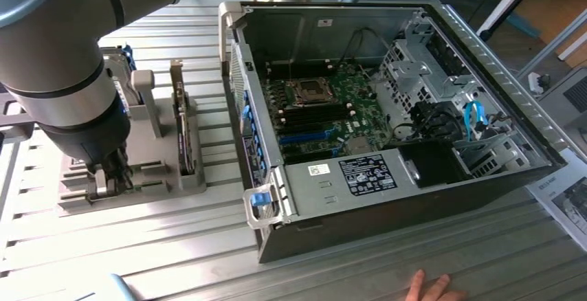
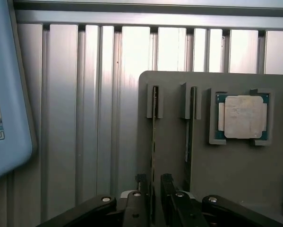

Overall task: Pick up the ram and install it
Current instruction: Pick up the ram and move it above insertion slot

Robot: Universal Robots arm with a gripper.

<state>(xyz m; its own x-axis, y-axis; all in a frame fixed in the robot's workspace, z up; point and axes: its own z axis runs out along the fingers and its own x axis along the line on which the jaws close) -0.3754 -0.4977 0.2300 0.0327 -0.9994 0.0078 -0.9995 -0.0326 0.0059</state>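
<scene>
Straddling the thin ram [image 2: 154,137], on edge in a matte grey slotted holder [image 2: 226,175] on the ribbed metal bench [image 2: 75,118], the black pincer [image 2: 153,183] stands slightly open.

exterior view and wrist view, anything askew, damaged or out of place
Nothing spilled or broken. The thin, narrow ram stick stands straight in the grey holder, and the silver-topped processor sits flat in its recess. One oddity: a person's fingertips at the ribbed metal table beside the open black computer case.

Bright glare on the slatted table [image 2: 75,118]
</scene>
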